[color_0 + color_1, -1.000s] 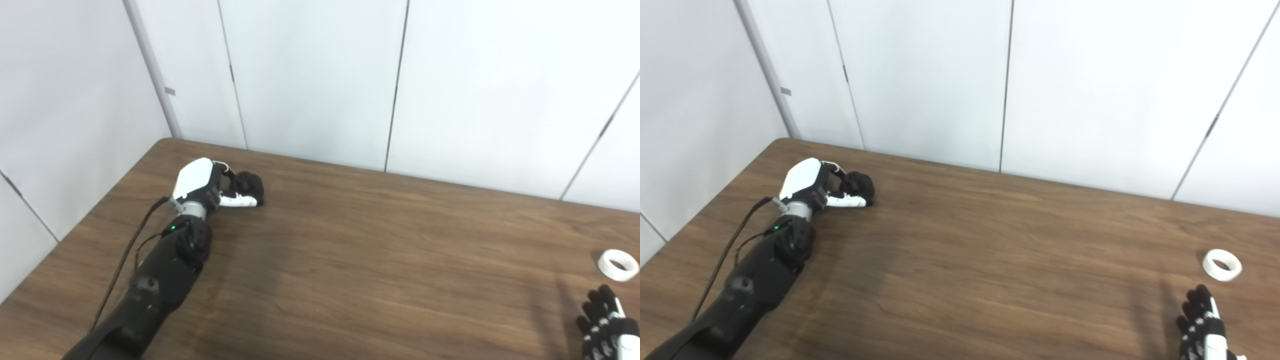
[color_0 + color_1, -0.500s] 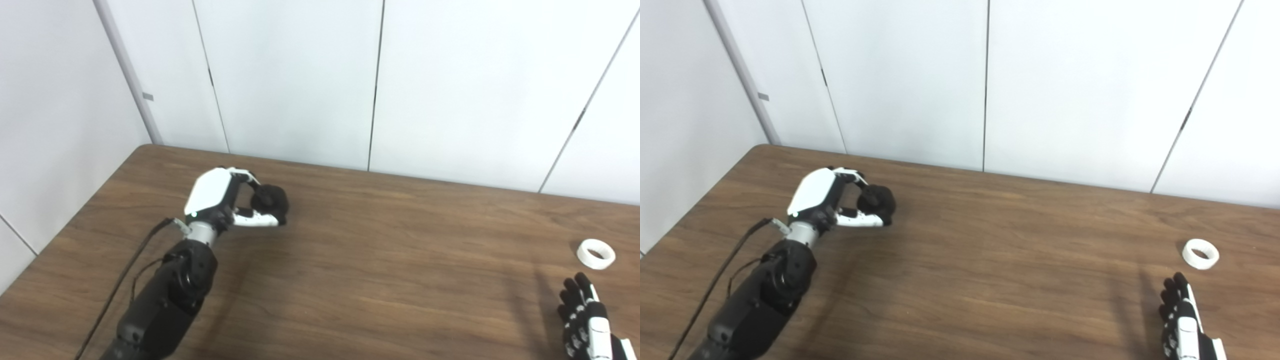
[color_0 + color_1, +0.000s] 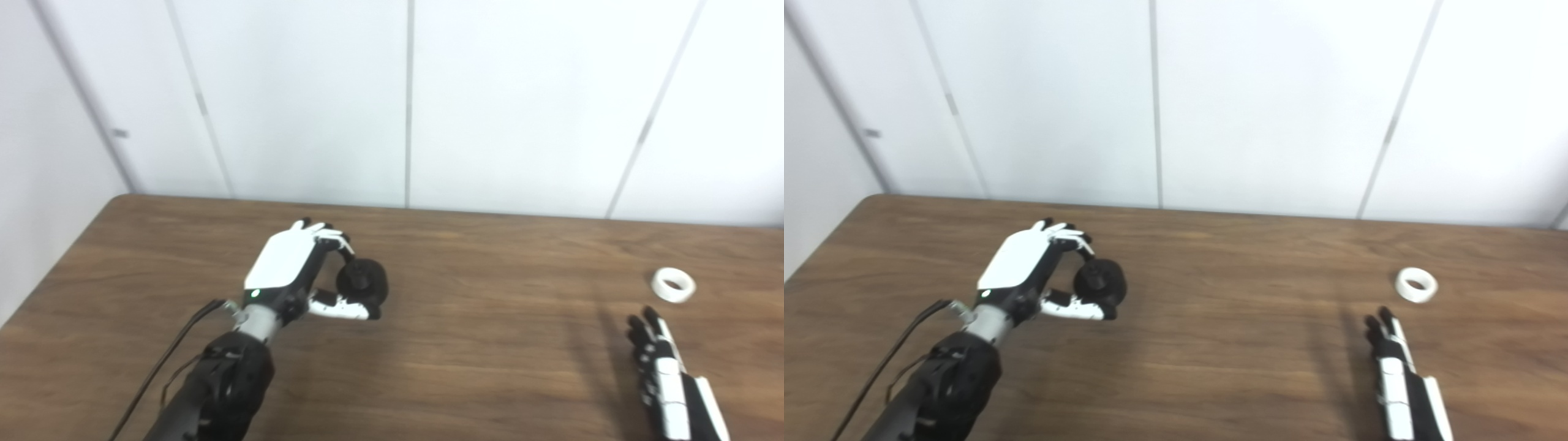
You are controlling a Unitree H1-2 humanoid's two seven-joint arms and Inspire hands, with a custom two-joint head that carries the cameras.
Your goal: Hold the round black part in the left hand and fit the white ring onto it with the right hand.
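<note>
Reaching for the white ring (image 3: 673, 285) is where I expect trouble: it is small and light, lying flat on the table (image 3: 465, 361), so a clumsy fingertip could skid it away. My right hand (image 3: 664, 373), empty with fingers stretched out, sits just short of the ring. Well off to the ring's left, my left hand (image 3: 294, 269) is clamped on the round black part (image 3: 362, 285), a dark disc with a central hub, between fingers and thumb.

Left hand (image 3: 288, 263): white back shell, green light, black forearm, loose black cable. Right hand (image 3: 1399, 380): black-and-white fingers (image 3: 1387, 334).
</note>
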